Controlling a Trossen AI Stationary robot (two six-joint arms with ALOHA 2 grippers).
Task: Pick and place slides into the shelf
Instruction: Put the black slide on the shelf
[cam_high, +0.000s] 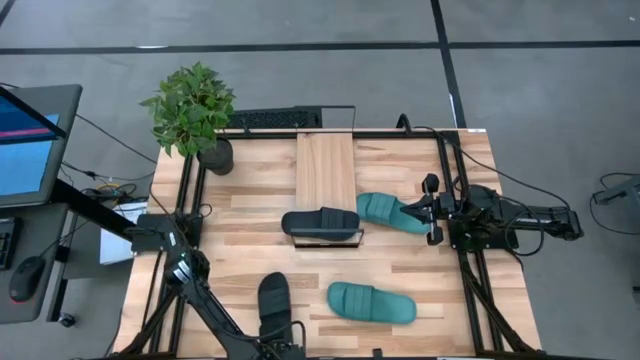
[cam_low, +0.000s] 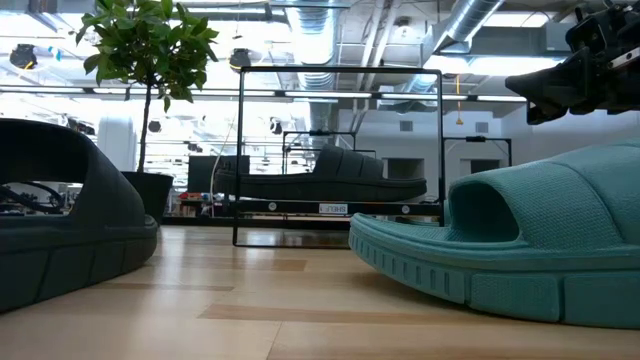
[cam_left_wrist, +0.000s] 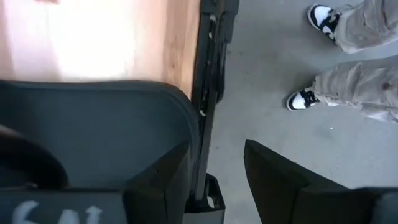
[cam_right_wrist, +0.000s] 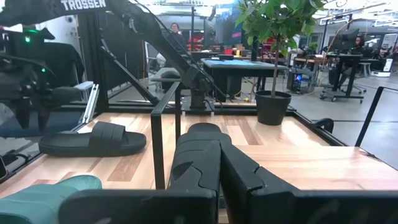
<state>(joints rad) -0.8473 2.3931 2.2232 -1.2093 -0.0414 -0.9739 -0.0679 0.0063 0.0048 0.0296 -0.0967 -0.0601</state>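
One black slide (cam_high: 322, 222) (cam_low: 320, 175) lies on the near end of the shelf (cam_high: 325, 165), inside its black wire frame (cam_low: 340, 70). A teal slide (cam_high: 385, 210) (cam_right_wrist: 43, 196) rests on the table just left of my right gripper (cam_high: 432, 210) (cam_right_wrist: 221, 158), which is shut and hovers level beside it. The second teal slide (cam_high: 372, 302) (cam_low: 520, 250) lies flat toward the near edge. The second black slide (cam_high: 273, 298) (cam_low: 60, 220) (cam_left_wrist: 93, 134) lies near the near edge, with my open left gripper (cam_high: 285, 335) (cam_left_wrist: 214, 180) at its side. My left gripper points down at the table's near edge beside the black slide's rim (cam_left_wrist: 180, 124). One finger (cam_left_wrist: 158, 180) stands against that rim and the other (cam_left_wrist: 273, 177) is over the floor. I cannot tell whether the finger touches the slide.
A potted plant (cam_high: 195, 110) stands at the far left corner. Black frame rails (cam_high: 190, 200) run along the table's sides. A monitor (cam_high: 30, 140) sits left of the table. A person's legs (cam_left_wrist: 348, 62) stand on the floor past the near edge. Bare wood lies between the slides.
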